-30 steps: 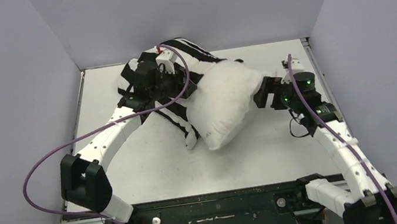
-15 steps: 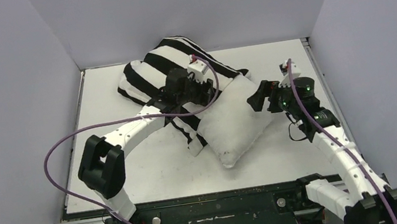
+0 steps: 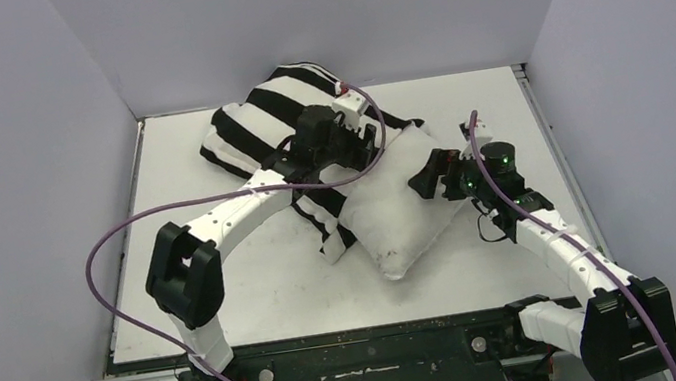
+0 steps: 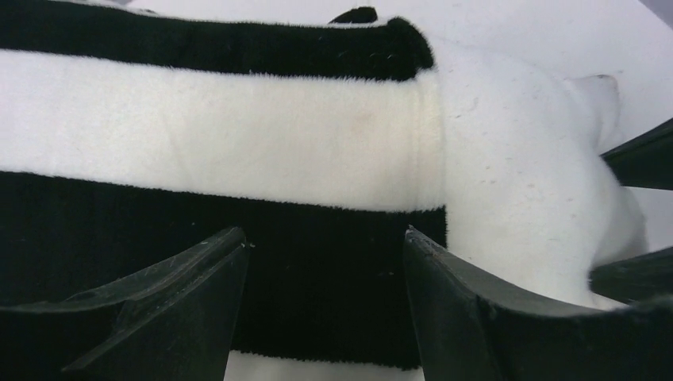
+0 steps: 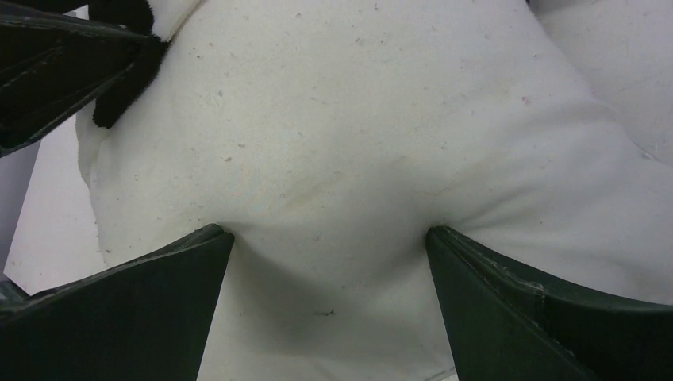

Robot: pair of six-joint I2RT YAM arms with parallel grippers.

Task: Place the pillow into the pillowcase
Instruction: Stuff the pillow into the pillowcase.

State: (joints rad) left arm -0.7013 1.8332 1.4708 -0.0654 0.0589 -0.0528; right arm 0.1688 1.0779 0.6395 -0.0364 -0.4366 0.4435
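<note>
On the table [image 3: 258,293], the pillow [image 3: 398,212] sits partly inside the striped pillowcase [image 3: 254,127]; my left gripper [image 4: 325,246] stands open over its hem, my right gripper [image 5: 329,238] wide open, fingertips pressing the pillow's bare end

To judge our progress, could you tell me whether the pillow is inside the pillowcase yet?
Partly in: the pillowcase covers only one end of the pillow; the rest lies bare on the table.
</note>
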